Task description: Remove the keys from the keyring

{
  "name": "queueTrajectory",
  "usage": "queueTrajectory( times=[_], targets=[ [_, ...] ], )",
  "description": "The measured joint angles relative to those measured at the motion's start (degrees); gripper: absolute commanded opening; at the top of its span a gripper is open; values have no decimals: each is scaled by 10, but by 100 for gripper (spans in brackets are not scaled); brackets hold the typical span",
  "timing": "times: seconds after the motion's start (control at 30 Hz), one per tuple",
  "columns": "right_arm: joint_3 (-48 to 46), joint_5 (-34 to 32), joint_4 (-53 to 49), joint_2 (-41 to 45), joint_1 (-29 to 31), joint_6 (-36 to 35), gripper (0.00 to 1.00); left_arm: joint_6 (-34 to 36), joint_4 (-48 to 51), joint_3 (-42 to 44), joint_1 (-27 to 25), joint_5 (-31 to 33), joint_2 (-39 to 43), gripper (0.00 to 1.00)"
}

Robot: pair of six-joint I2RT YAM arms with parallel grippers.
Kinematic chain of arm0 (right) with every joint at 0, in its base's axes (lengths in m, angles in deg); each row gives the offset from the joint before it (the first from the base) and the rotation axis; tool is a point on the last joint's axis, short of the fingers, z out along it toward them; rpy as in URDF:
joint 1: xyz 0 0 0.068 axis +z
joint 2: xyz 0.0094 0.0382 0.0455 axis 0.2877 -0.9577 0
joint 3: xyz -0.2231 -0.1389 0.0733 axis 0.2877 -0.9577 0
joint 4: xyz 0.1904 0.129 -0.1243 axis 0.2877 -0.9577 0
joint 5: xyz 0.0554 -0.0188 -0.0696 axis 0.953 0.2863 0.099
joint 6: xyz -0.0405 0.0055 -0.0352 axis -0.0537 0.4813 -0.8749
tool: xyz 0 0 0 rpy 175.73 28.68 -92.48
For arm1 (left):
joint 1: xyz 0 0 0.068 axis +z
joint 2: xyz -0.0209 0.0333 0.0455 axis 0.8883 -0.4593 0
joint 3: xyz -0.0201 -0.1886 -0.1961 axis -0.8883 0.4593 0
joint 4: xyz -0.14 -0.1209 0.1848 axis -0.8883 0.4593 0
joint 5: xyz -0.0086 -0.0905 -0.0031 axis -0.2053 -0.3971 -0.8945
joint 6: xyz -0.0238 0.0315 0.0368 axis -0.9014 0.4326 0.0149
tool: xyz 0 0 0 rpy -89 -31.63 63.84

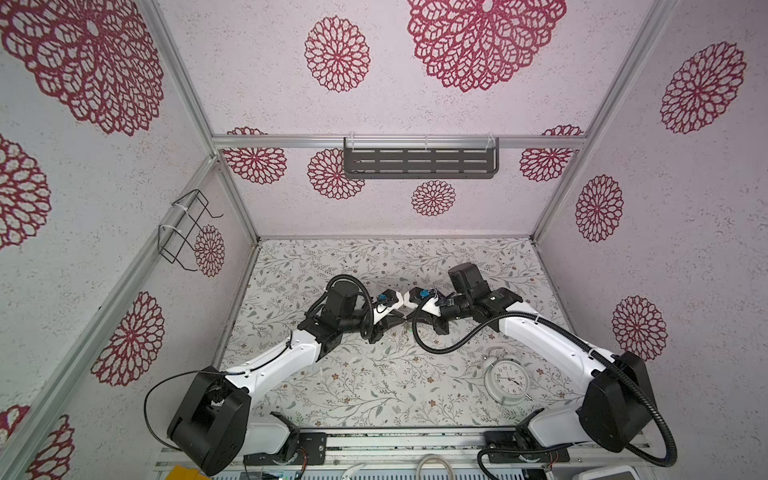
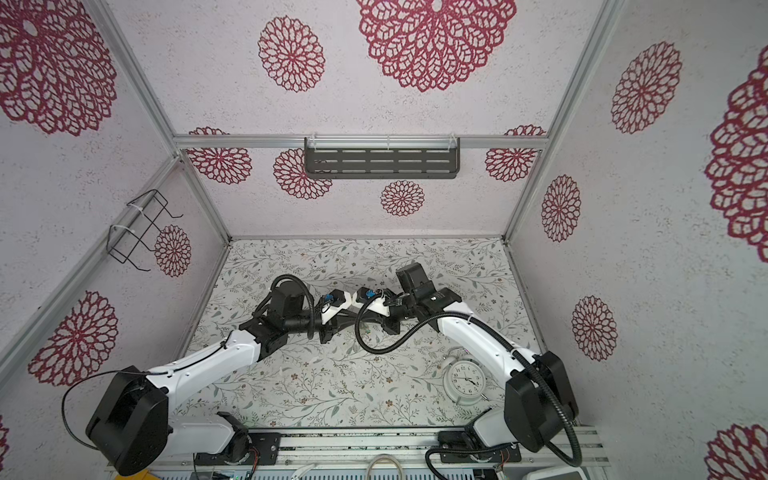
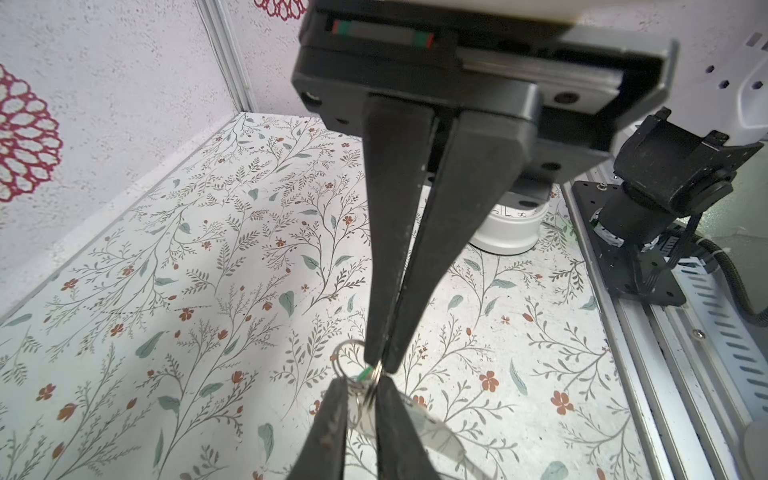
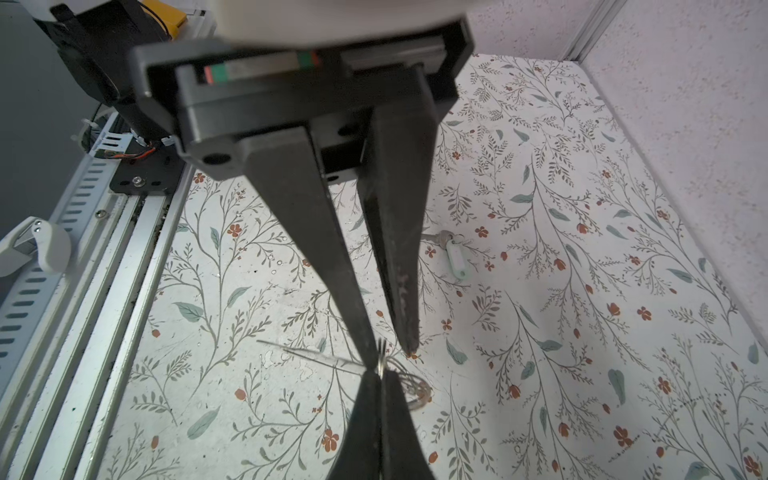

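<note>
Right fingers [image 4: 361,424], clenched on the thin keyring [image 3: 372,382] in mid-air, face left fingers [image 4: 307,232] narrowly parted around it, grip unclear; this light, stiff, slippery wire likely wants pinching on its rim, with 1 pale-tagged key [image 3: 419,422] dangling beneath them and 1 green-tagged key [image 4: 455,255] lying beyond them on the desk [image 4: 540,332].

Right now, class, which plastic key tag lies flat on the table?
The pale green plastic tag, attached to a small metal key, lying alone on the floral table. The clear whitish tag hangs at the silver metal ring in the right gripper.
</note>
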Motion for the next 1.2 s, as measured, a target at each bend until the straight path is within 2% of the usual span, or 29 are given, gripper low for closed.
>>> queueTrajectory(
  times=[0.13, 0.2, 0.27, 0.33, 0.43, 0.57, 0.83, 1.0, 1.2],
  targets=[
    [0, 1, 5, 0, 0, 5, 0, 4, 1, 0, -1, -1, 0, 1],
    [0, 2, 5, 0, 0, 6, 0, 6, 1, 0, -2, -1, 0, 0],
    [0, 2, 6, 0, 0, 9, 6, 7, 2, 0, -2, -2, 0, 0],
    [-1, 0, 8, 0, 0, 14, 19, 7, 2, -1, -2, -2, 0, 0],
    [-14, -18, 24, 12, 0, 17, 34, 7, 4, -1, -3, -3, 0, 0],
    [-60, -66, 56, 62, 1, 28, 39, 6, 6, -3, -3, -3, 0, 0],
    [-181, -130, 161, 155, 1, 96, 39, -3, 1, -5, -3, -2, 0, 0],
    [-231, -131, 224, 154, 5, 156, 37, -11, -7, -5, -3, 2, 3, 0],
    [-240, -125, 301, 120, 15, 207, 35, -17, -20, -5, -3, 4, 6, 0]
  ],
)
